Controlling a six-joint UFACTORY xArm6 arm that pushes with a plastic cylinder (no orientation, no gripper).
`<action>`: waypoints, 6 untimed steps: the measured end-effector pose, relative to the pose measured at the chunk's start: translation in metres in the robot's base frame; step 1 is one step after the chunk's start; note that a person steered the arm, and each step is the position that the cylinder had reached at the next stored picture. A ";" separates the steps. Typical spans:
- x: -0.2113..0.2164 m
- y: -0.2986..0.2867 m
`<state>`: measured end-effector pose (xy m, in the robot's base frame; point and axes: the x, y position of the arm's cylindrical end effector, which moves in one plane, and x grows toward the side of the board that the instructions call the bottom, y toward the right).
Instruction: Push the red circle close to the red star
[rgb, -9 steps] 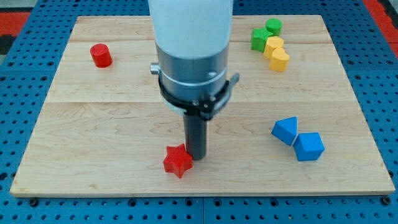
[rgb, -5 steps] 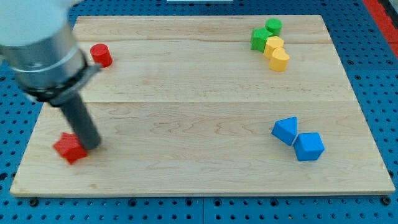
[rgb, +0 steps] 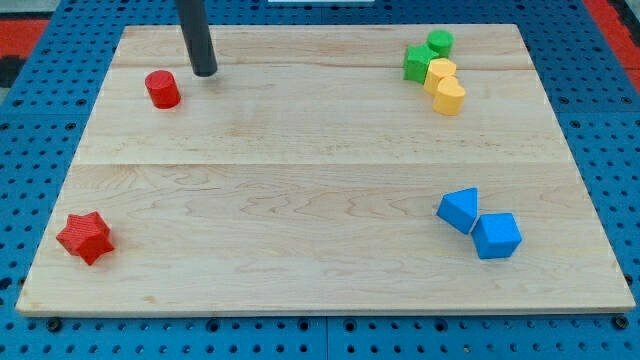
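The red circle (rgb: 162, 89) is a short red cylinder near the board's top left. The red star (rgb: 84, 237) lies near the bottom left corner, far below the circle. My tip (rgb: 204, 72) stands just to the upper right of the red circle, a small gap apart from it. The rod rises out of the view's top.
The wooden board (rgb: 320, 170) lies on a blue pegboard. Two green blocks (rgb: 425, 55) and two yellow blocks (rgb: 445, 86) cluster at the top right. Two blue blocks (rgb: 478, 224) sit at the lower right.
The tip pushed the red star from the bottom middle to the bottom left corner. It then left the star and moved up to beside the red circle.
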<state>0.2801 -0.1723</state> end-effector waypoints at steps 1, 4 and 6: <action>0.033 -0.034; 0.089 -0.070; 0.155 -0.069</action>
<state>0.4352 -0.2413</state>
